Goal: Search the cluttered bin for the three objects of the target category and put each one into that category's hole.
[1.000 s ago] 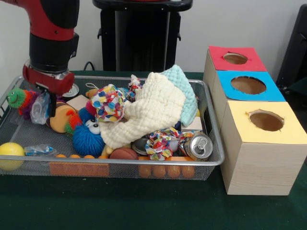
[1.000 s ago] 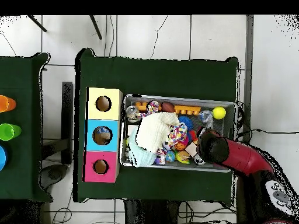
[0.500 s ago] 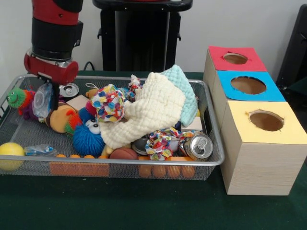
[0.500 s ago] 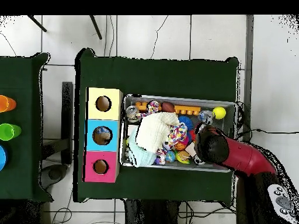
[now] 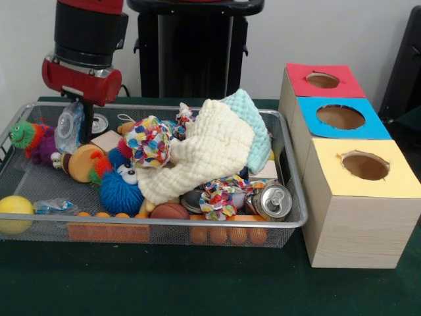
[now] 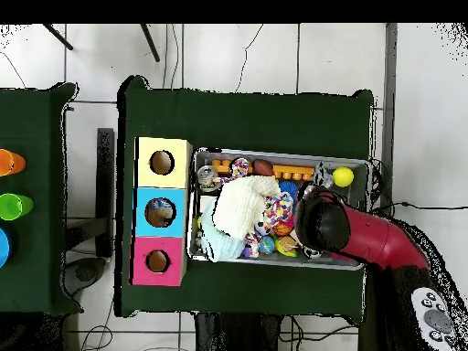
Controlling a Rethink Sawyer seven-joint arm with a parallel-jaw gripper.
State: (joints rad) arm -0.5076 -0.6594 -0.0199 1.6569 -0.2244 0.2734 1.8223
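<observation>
Clear bottle (image 5: 69, 128) clamped in the tool (image 5: 77, 122) — lifted above bin (image 5: 293, 197) clutter, cream cloth (image 5: 197, 155) heaped nearby.

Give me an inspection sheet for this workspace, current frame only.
Surface: green table, bare in front of the bin.
Job's things: wire mesh bin full; one clear bottle hanging at the claw, another lying by the yellow ball; blue hole open.
Clutter: cream cloth, blue spiky ball, drink can, green caterpillar toy.
Claw: claw raised over the bin's end, shut on the bottle.
Cables: wires on the floor, overhead view.
Surroundings: red hole, yellow hole, coloured cups on a side table.
</observation>
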